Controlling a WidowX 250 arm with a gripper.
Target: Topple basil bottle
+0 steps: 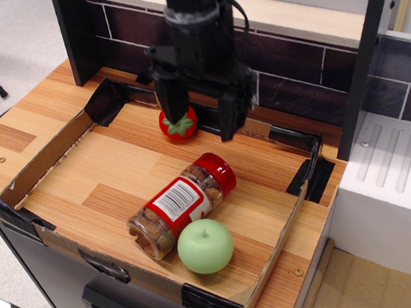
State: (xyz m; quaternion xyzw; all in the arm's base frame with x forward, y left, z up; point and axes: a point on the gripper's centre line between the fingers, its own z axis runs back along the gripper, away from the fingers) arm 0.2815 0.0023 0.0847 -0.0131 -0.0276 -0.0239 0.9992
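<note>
The basil bottle point(182, 204) lies on its side in the cardboard tray point(54, 149), red lid toward the back right, clear base toward the front left. Its barcode label faces up. It rests against the green apple point(205, 245) at the tray's front. My black gripper point(200, 120) hangs above and behind the bottle, well clear of it. Its two fingers point(170, 106) are spread wide with nothing between them.
A red tomato-like toy point(178, 122) sits at the tray's back, just behind my left finger. A dark tiled wall point(293, 81) and a black post point(361, 61) stand behind. A white unit point(398, 180) is at the right.
</note>
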